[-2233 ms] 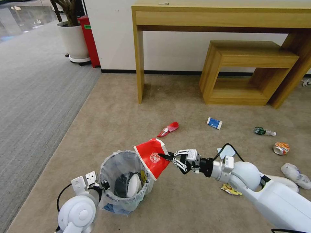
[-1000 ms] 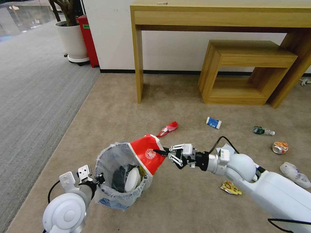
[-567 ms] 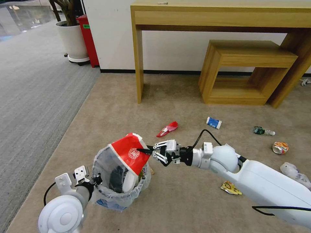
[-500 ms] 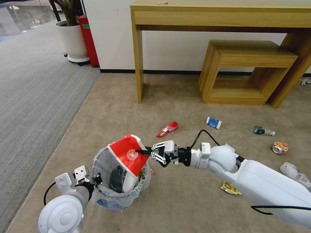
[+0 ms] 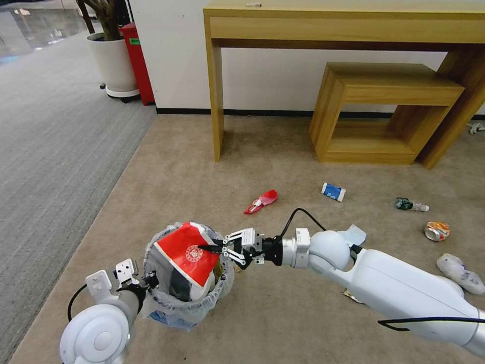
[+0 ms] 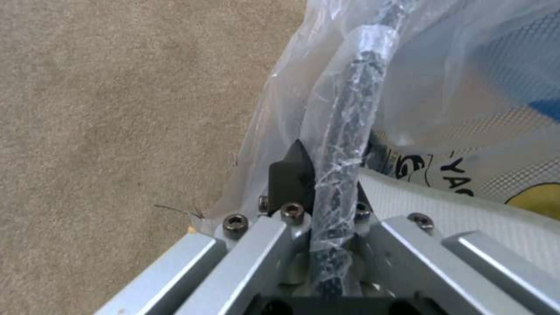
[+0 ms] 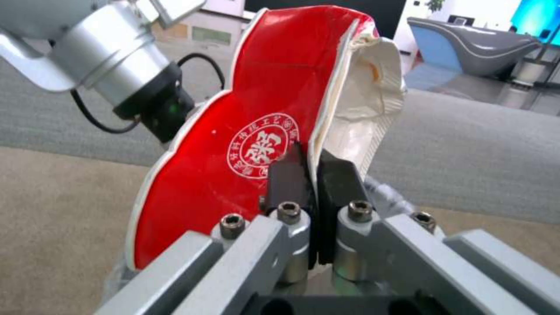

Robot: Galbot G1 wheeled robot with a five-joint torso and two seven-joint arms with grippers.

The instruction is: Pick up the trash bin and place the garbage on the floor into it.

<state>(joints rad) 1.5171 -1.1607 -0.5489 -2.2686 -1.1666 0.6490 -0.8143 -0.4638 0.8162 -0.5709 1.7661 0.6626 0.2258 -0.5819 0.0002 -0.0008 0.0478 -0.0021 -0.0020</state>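
Trash bin stands on the beige floor, its bagged rim pinched in the left gripper. Right gripper clamps a crushed red cup, tilted over the bin's mouth.

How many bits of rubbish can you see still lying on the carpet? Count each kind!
Red plastic wrapper: 1
Blue-white cup: 1
Small bottle: 1
Orange can: 1
Blue mask: 1
White wad: 1
Yellow wrapper, mostly hidden: 1
Total: 7
Not counted: the held red cup in the right gripper over the trash bin.
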